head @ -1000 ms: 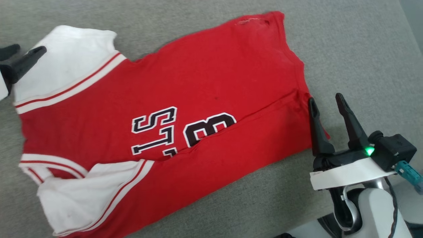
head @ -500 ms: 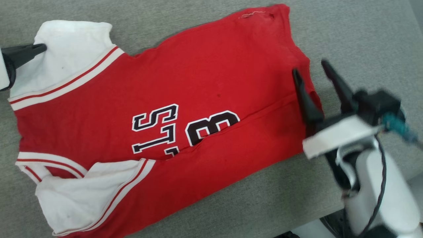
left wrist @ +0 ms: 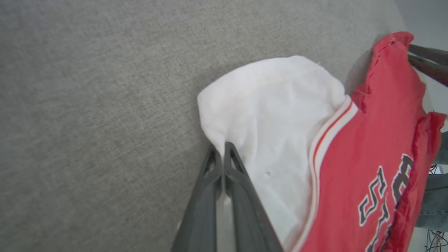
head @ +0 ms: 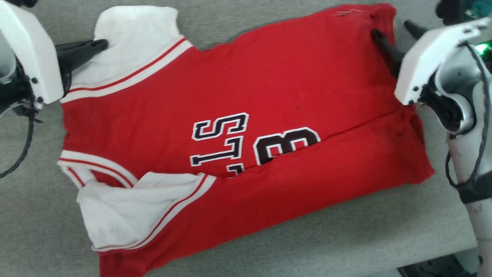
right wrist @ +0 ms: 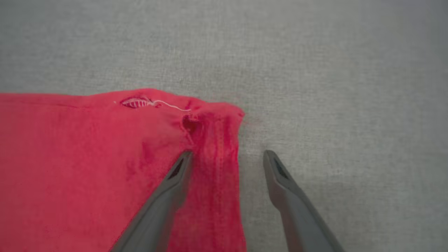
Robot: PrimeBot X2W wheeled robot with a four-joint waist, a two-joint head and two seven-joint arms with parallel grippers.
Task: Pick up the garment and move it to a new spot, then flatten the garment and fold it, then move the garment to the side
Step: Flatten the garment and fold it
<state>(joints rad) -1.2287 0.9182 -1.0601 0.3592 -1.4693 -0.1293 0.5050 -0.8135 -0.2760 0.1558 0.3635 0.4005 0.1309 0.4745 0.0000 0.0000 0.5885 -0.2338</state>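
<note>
Shirt flat on grey table, near long edge folded over. Far side: left gripper pinched tight on white sleeve; right gripper fingers wide, astride hem corner. Likely readying to lift far edge for next fold.

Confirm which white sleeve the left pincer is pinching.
The far sleeve, lying flat on the grey surface: the left pincer is shut on its edge. The near sleeve, folded over the red body, is untouched.
</note>
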